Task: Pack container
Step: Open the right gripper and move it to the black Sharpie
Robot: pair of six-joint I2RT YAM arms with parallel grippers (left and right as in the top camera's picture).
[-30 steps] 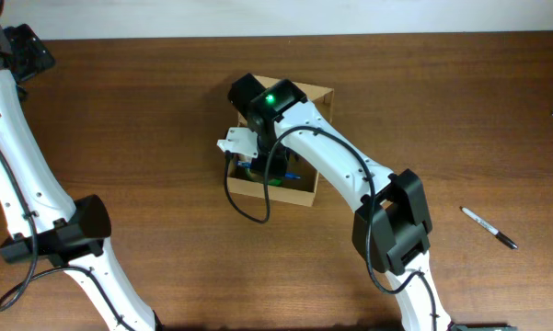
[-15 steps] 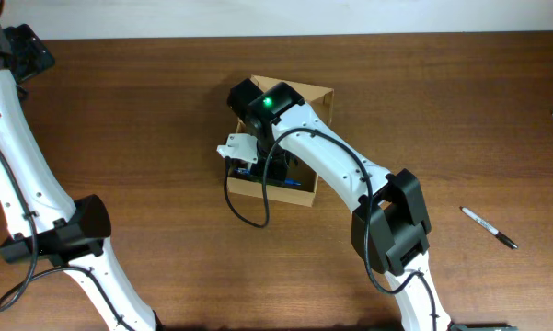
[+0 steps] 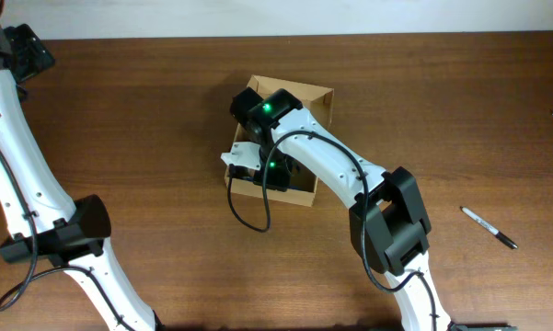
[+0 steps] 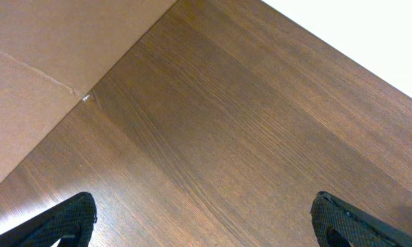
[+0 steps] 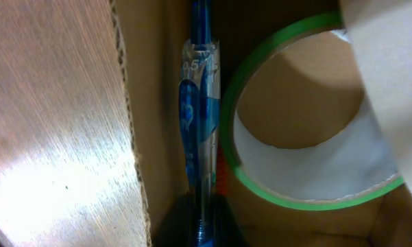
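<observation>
The container (image 3: 318,97) is an open tan cardboard box at the table's middle, largely covered by my right arm. My right gripper (image 3: 276,171) reaches down into it. In the right wrist view the gripper (image 5: 199,209) is shut on nothing by a blue pen (image 5: 196,130), which lies along the box's left cardboard wall (image 5: 154,116). A green-edged tape roll (image 5: 298,195) lies inside, just right of the pen. My left gripper (image 4: 206,230) hangs open over bare wood at the far left corner, with nothing between its fingers (image 4: 72,219).
A black marker (image 3: 488,227) lies on the table at the right. A blurred white object (image 5: 391,82) overlaps the tape roll's upper right. A tan panel (image 4: 41,68) borders the table beyond my left gripper.
My right wrist has shifted slightly toward the near side of the box and sunk lower into it, still holding nothing. The left arm has not moved.
</observation>
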